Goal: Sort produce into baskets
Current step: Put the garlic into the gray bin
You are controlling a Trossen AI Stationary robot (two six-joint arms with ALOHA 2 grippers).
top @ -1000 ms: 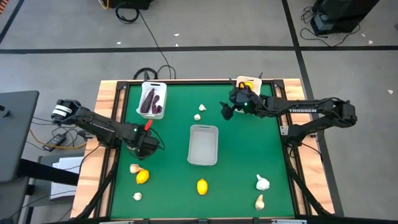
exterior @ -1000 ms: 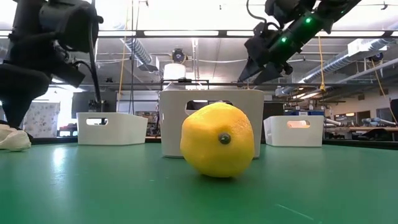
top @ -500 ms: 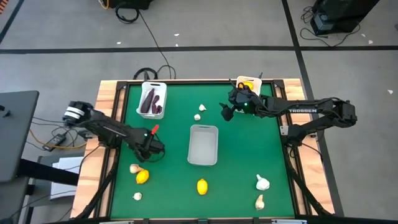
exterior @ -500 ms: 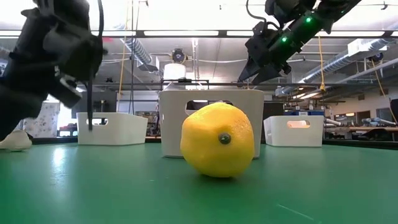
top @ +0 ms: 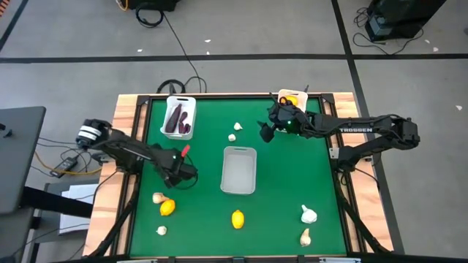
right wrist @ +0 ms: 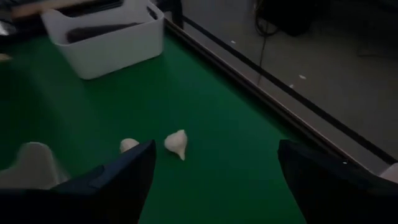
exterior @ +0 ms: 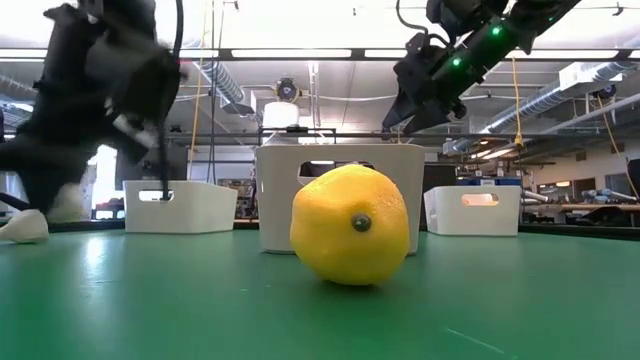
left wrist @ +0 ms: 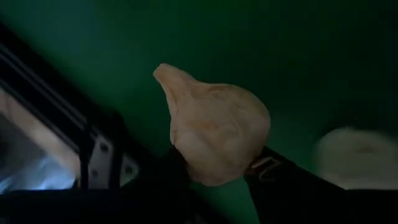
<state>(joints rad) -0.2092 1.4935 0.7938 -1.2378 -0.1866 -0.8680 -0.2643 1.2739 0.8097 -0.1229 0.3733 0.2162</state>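
Our left hand (left wrist: pixel 214 171) holds a garlic bulb (left wrist: pixel 214 130), its two dark fingers pinching the bulb's fat lower half while the pointed tip sticks out past them; in the high view this hand (top: pixel 183 174) sits left of centre, between the garlic and lemon (top: pixel 167 207) at lower left and the empty middle basket (top: pixel 239 169). We judge the bulb light, dry and papery, firm enough for a modest squeeze, though the loose skin could slip, so the widest part of the body is where we should keep hold, not the thin neck. Our right hand (top: pixel 268 128), fingers spread wide and empty, hovers in the upper middle of the frame, near two loose garlic pieces (right wrist: pixel 176 143). The purple vegetables lie in the upper-left basket (top: pixel 178 117); more garlic (top: pixel 308 215) and a lemon (top: pixel 238 218) wait along the bottom of the green tabletop (top: pixel 285 175).
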